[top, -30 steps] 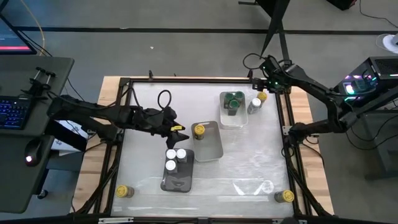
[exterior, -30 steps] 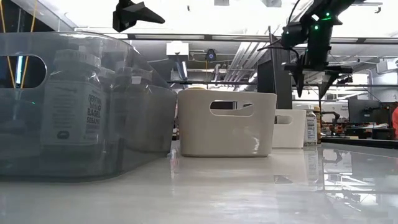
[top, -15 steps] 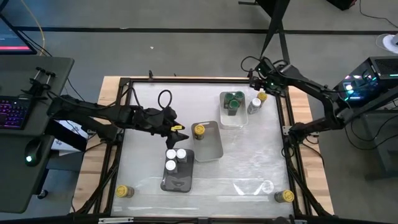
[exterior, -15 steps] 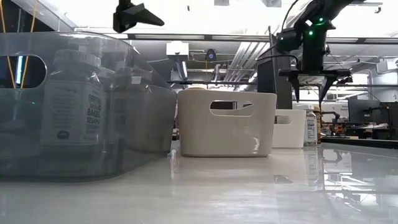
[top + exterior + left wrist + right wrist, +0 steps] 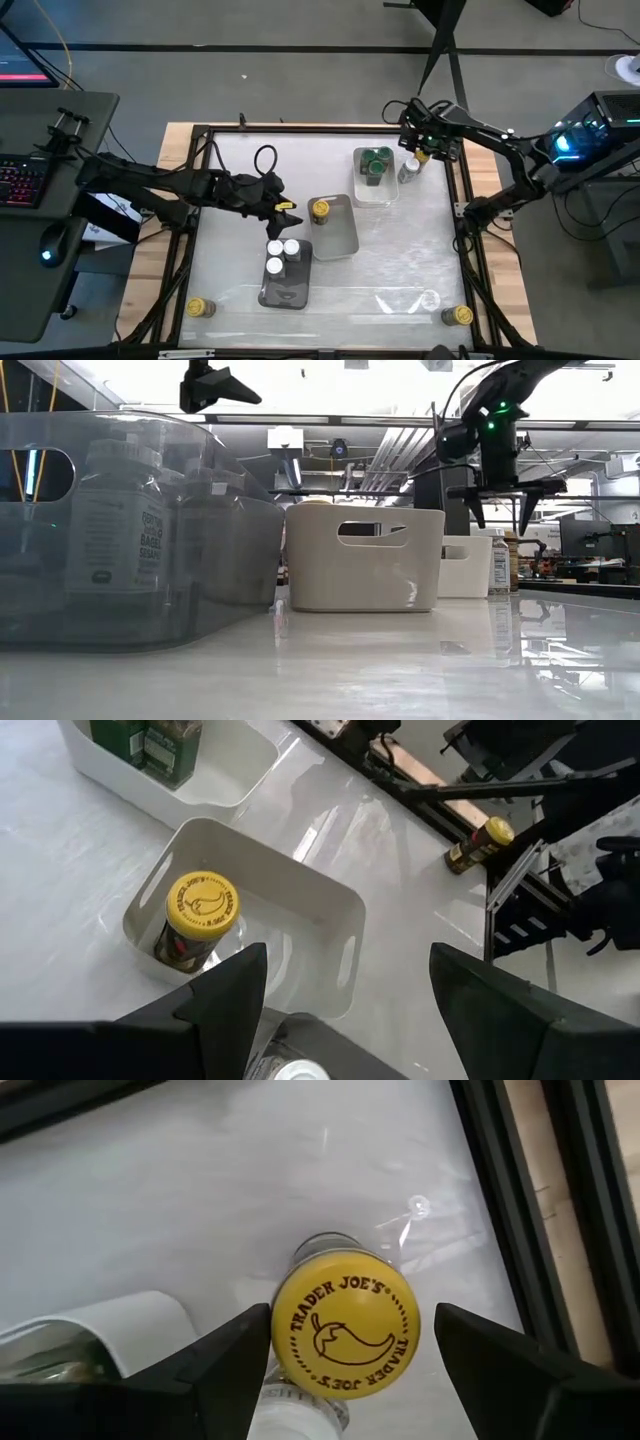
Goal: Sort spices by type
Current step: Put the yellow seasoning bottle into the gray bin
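Note:
My right gripper (image 5: 418,152) is open and hangs just above a yellow-lidded spice jar (image 5: 345,1328) at the table's far right. Its fingers (image 5: 232,1370) stand on either side of the lid without touching it. A white-lidded jar (image 5: 408,171) stands next to that jar. Green-lidded jars (image 5: 375,160) stand in a clear tray (image 5: 372,192). One yellow-lidded jar (image 5: 200,915) stands in the white middle tray (image 5: 340,240). Three white-lidded jars (image 5: 281,254) stand in the dark tray (image 5: 288,292). My left gripper (image 5: 288,207) is open and hovers left of the middle tray.
Two more yellow-lidded jars stand at the near corners, one at the left (image 5: 200,307) and one at the right (image 5: 460,315). A black frame rail (image 5: 520,1200) runs close beside the far-right jar. A cable loop (image 5: 264,158) lies at the far left.
My right gripper has moved down and a little toward the table's left and near side, and now hangs over the far-right yellow-lidded jar. It has also turned somewhat about its own axis. No jar has moved.

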### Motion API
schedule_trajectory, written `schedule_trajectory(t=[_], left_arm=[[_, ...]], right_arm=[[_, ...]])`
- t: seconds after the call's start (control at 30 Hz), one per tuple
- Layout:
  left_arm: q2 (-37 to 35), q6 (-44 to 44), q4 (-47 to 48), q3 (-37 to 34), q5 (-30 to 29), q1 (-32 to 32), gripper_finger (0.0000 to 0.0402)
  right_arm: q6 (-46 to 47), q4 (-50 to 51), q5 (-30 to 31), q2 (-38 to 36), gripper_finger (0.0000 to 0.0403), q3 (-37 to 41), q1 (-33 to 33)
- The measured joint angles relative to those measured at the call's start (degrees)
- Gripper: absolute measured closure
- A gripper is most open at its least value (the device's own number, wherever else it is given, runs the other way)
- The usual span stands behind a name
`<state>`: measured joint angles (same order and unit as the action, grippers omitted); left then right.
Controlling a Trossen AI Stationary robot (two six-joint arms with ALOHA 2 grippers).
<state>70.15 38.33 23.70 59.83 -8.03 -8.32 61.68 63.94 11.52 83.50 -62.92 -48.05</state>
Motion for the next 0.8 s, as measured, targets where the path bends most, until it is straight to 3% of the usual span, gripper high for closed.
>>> schedule_trajectory(t=[0.37, 0.8], left_arm=[[0.0, -0.66, 1.98, 0.0, 0.09, 0.04, 0.0135], [0.0, -0.96, 1.95, 0.0, 0.15, 0.04, 0.0135]], right_arm=[[-0.26, 0.14, 0.29, 3.39, 0.0123, -0.02, -0.33], [-7.72, -1.18, 0.72, 8.39, 0.0139, -0.02, -0.46]])
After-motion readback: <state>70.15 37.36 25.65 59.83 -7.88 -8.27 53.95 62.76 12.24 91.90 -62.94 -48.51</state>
